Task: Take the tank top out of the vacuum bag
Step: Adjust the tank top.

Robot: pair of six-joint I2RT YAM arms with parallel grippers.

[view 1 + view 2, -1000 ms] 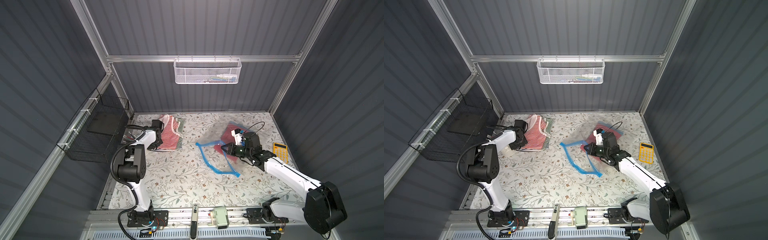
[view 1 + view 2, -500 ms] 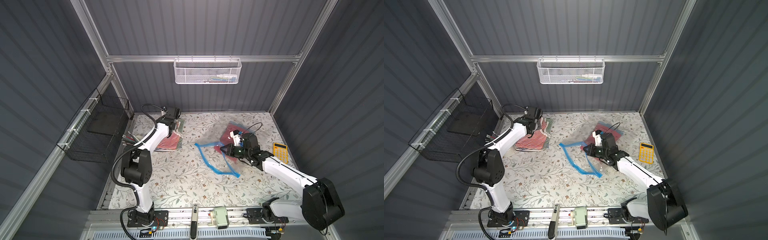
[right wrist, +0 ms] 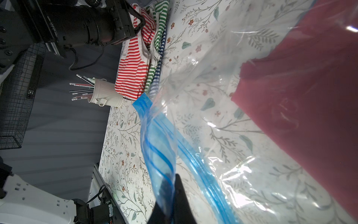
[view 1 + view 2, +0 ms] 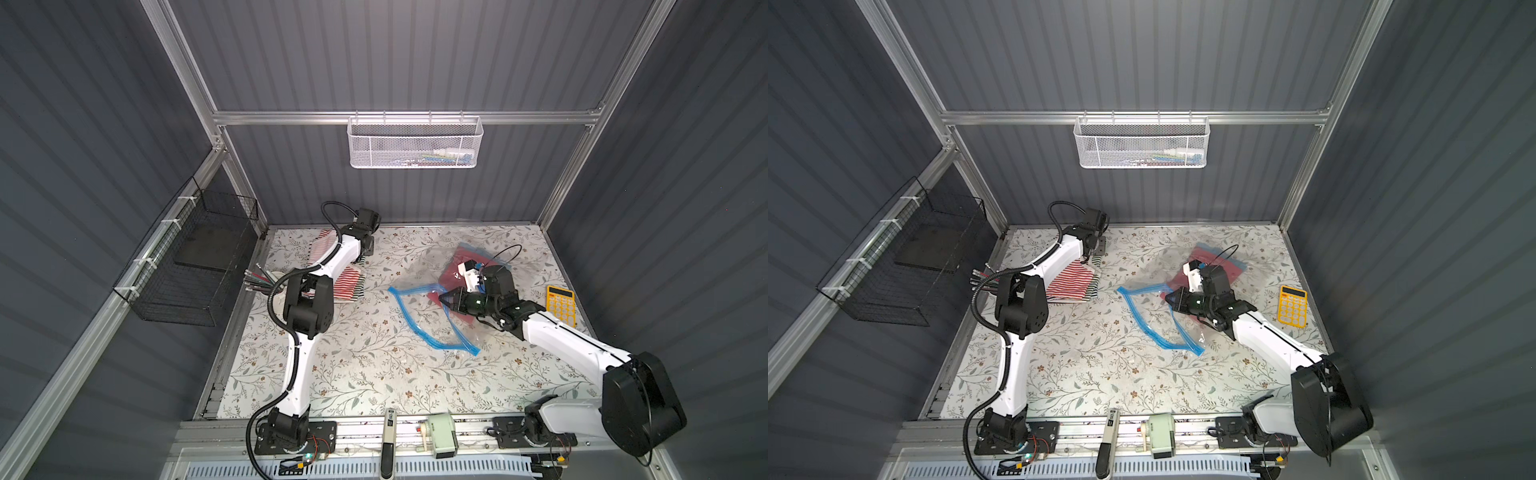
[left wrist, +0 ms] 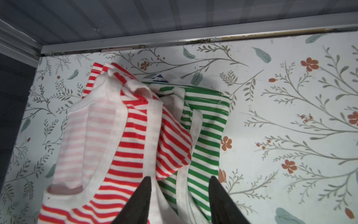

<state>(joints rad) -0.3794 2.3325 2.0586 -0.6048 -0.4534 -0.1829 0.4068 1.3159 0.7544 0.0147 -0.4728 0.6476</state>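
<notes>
While the right gripper (image 4: 444,297) pinched the vacuum bag (image 3: 160,147), seemingly to hold it open, the left gripper (image 5: 179,179) hung spread above striped tops (image 5: 135,135).

Grey ribbed walls (image 4: 415,62), alu frame (image 4: 407,117), white mesh basket (image 4: 414,143) at back, floral tabletop (image 4: 374,365).

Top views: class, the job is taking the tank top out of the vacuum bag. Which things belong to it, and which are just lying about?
Belongs: vacuum bag; right end effector, shut on its blue strip; left end effector, open over the striped tank tops; dark red cloth seen through its plastic.
Lying about: yellow calculator; pencil cup; white mesh basket; black wire basket.
</notes>
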